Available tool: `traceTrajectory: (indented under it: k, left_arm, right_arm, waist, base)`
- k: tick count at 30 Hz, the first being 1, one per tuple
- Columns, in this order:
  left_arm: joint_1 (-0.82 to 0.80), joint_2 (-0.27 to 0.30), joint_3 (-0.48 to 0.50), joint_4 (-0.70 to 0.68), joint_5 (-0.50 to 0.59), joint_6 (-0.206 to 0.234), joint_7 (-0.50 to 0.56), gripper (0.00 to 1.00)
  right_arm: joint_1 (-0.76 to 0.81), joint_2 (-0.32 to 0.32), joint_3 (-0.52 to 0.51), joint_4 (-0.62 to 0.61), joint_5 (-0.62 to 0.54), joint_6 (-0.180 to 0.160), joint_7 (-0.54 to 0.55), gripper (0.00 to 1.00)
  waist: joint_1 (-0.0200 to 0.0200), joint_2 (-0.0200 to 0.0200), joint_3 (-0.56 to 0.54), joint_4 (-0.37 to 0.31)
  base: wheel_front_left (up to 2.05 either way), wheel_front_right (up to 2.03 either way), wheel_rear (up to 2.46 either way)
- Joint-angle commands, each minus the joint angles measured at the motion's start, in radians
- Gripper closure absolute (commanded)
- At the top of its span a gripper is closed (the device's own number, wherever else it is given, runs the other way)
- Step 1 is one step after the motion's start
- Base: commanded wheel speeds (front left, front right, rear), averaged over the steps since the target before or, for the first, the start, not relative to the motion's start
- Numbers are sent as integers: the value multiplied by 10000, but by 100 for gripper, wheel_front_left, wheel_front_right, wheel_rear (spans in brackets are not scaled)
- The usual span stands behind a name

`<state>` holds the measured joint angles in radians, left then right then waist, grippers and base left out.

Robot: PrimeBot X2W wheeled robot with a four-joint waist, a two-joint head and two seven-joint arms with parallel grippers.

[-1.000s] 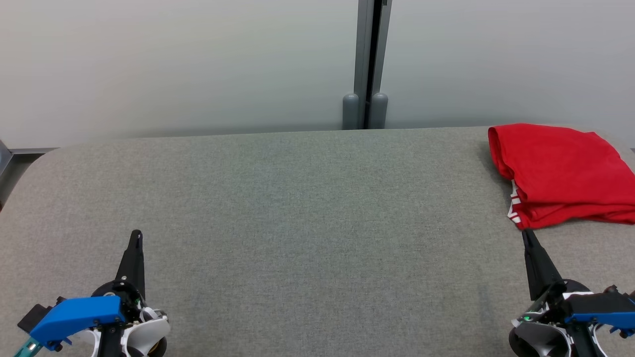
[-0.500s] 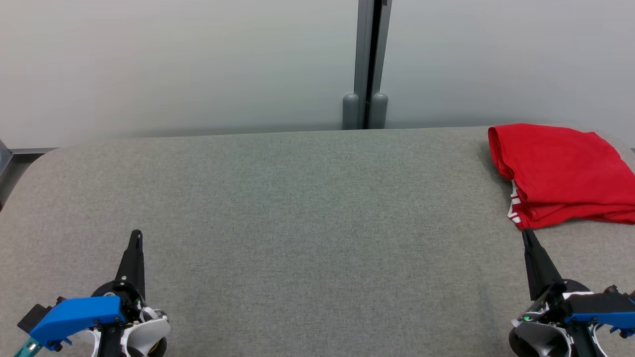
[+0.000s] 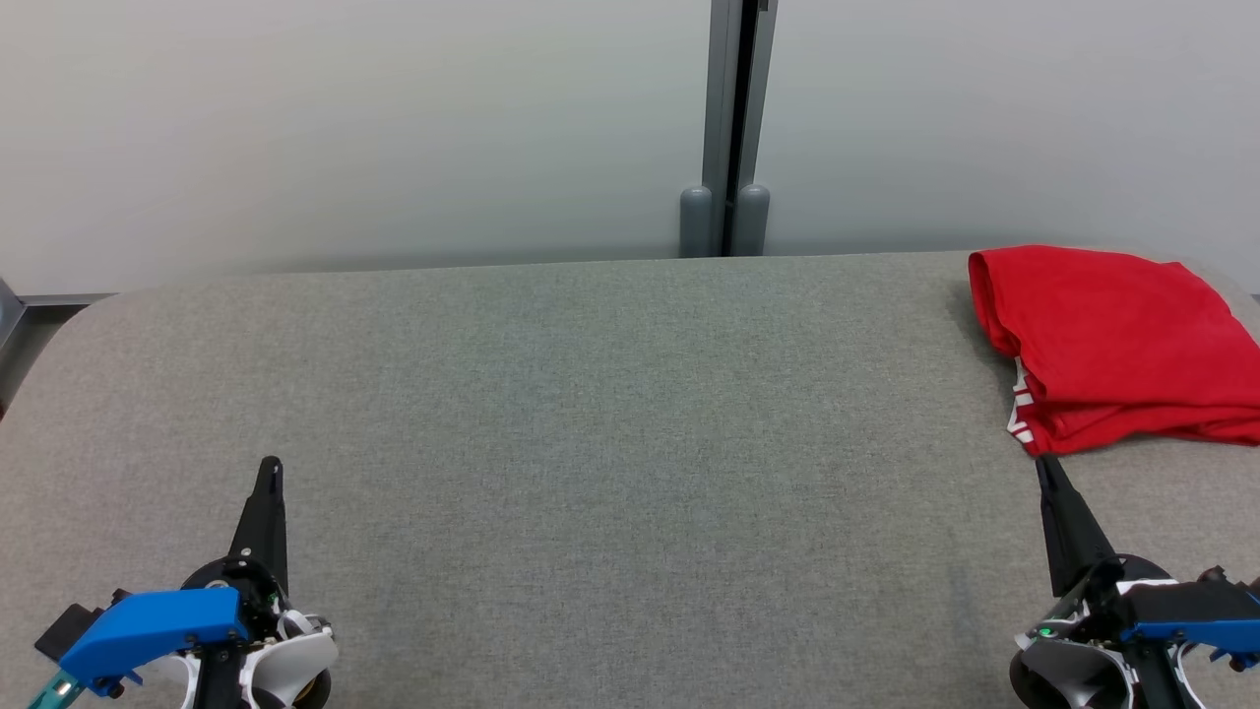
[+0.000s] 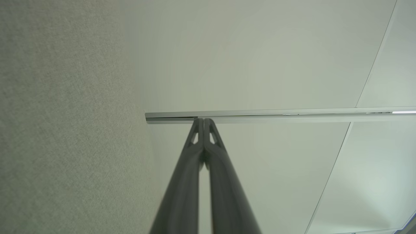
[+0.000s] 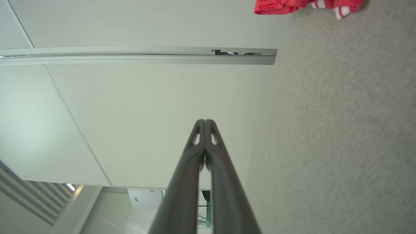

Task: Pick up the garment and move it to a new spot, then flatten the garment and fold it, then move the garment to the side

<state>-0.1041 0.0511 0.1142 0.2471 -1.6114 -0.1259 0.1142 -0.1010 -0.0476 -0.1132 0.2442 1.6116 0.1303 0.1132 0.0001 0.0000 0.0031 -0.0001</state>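
The red garment (image 3: 1117,345) lies in loose layers at the upper right of the head view, on the grey tabletop (image 3: 610,414). If the pick-up is the step in hand, the right tool (image 3: 1041,465), just below the garment's near hem, should open first. It should then pinch one outer edge rather than the whole stack. Both it and the left tool (image 3: 270,465), at lower left, are clenched tight, holding nothing, clear of the cloth.

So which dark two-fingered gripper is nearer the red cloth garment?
The right gripper, its tip just short of the red cloth garment; the left gripper sits far across the grey fabric surface.
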Motion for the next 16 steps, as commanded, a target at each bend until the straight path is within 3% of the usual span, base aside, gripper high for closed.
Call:
traceTrajectory:
  k: [1, 16]
  left_arm:
    - [-96, -17, 17, -35, -28, -96, 37, 100]
    - [-96, -17, 16, -36, -29, -96, 36, 100]
  right_arm:
    - [-143, -48, -22, 18, 26, 7, 38, 100]
    - [-143, -48, -21, 18, 26, 7, 37, 100]
  waist:
    - [-1, 0, 0, 1]
    - [-1, 0, 0, 1]
  base:
    - [0, 0, 0]
    - [0, 0, 0]
